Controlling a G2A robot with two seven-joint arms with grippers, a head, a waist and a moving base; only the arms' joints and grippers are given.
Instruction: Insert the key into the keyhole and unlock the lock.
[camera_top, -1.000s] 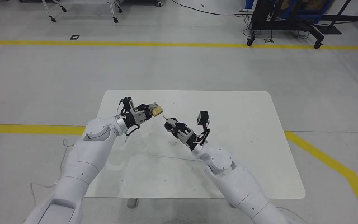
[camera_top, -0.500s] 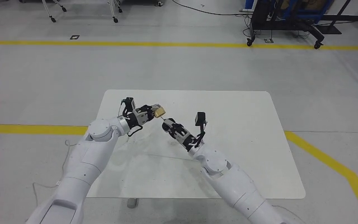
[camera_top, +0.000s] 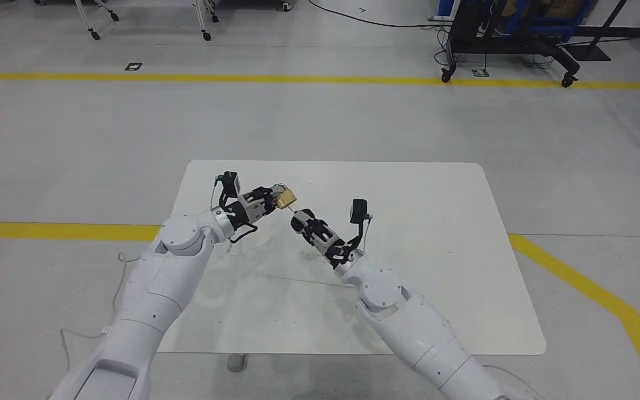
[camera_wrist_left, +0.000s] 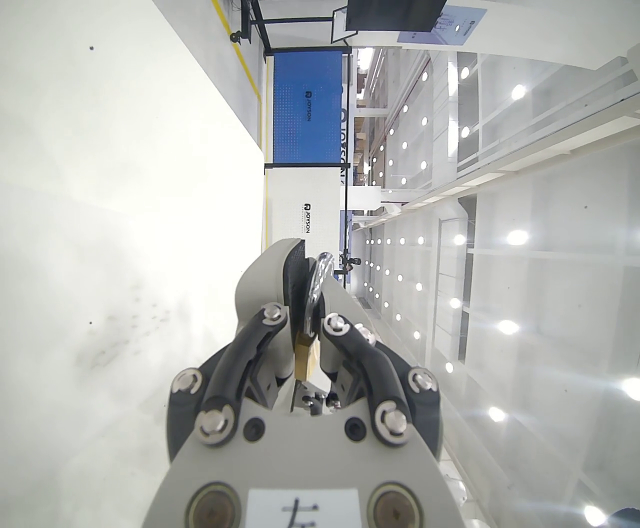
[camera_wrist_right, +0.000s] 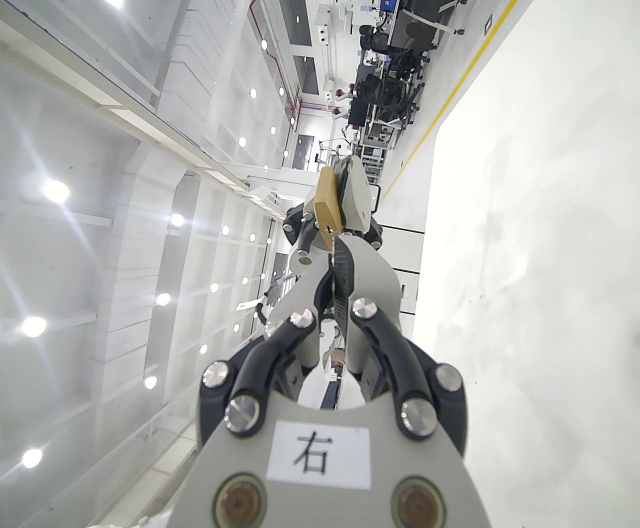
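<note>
Here, left gripper (camera_wrist_left: 311, 287) clamps one lock (camera_wrist_right: 327, 210), right gripper (camera_wrist_right: 336, 252) pinches one key (camera_wrist_right: 331, 272).

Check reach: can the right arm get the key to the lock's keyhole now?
Probably yes: the lock, held aloft by the left gripper, faces the right gripper with its keyhole; the key tip is at it, nothing between.

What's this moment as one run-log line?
left gripper: shut on lock | right gripper: shut on key | key tip at keyhole, depth unclear | held over table
</note>
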